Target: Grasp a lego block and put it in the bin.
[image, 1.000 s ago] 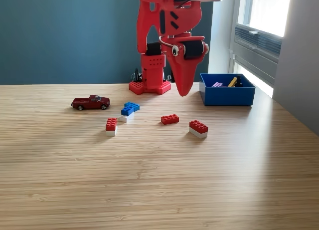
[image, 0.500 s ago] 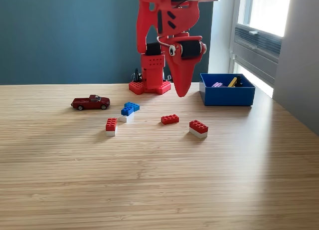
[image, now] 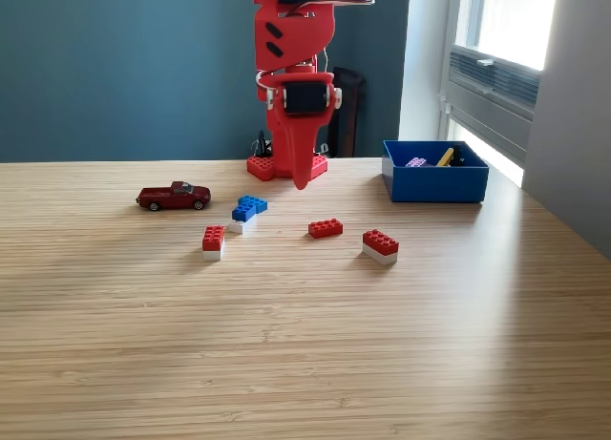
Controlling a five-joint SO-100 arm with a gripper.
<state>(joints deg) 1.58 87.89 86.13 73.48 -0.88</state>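
Exterior view: red arm's gripper (image: 302, 180) hangs point-down above the surface (image: 305, 345), jaws pressed together, holding nothing. Small red block (image: 326, 228) lies at about 5 o'clock below the tip; red-and-white blocks (image: 380, 246) and (image: 213, 240), and a blue cluster (image: 248, 210), lie nearby. Bin (image: 435, 183) at 3 o'clock, already holding pieces. Blocks look light, rigid, slick; pinch across the long flat sides.

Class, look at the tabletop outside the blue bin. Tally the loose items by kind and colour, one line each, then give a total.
Red-and-white lego stacks: 2
Plain red lego block: 1
Blue lego cluster with a white piece: 1
Dark red toy car: 1
Total: 5
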